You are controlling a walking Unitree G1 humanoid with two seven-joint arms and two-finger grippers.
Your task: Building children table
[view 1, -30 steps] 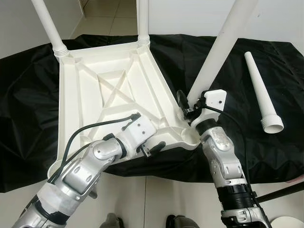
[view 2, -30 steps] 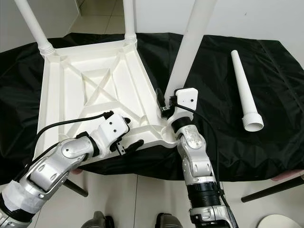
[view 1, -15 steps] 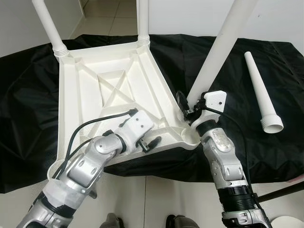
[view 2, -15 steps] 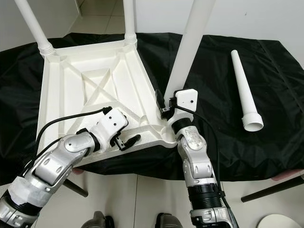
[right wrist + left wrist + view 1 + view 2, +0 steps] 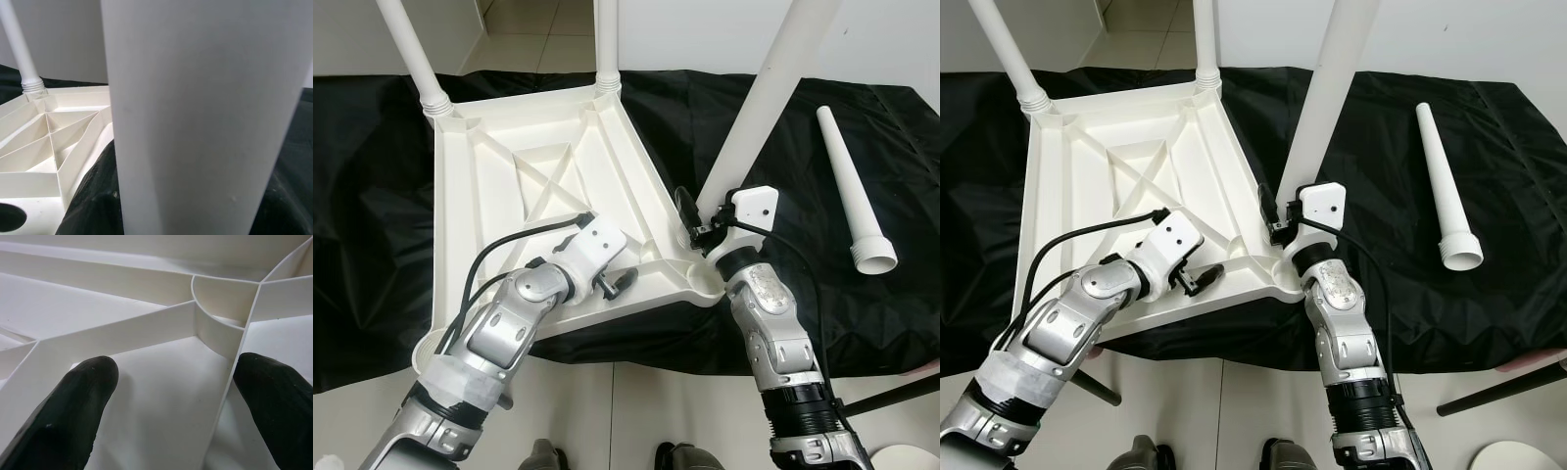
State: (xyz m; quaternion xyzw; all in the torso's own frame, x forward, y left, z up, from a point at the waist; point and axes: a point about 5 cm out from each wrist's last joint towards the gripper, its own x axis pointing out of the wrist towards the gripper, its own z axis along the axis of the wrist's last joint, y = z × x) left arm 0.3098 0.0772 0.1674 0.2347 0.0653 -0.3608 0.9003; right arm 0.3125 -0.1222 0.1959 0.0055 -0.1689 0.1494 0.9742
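Gripping, right pincer [image 5: 693, 217]: clamped on the base of a tilted white leg [image 5: 759, 108]; fingers mostly hidden behind the leg, so the contact itself is hard to see.
Left pincer [image 5: 619, 284]: spread wide, holding nothing; fingertips [image 5: 73, 411] rest inside the ribbed underside near the front edge.
Table body [image 5: 509, 186]: upside down on black cloth [image 5: 372, 196], white, ribs up.
Legs fitted: two [image 5: 409, 49] [image 5: 607, 44] upright in the far corners, tops cut off by the frame.
Legs total: four; the last one [image 5: 850, 191] lies loose on the cloth to the right.
Front corner socket: in view beside the right arm.
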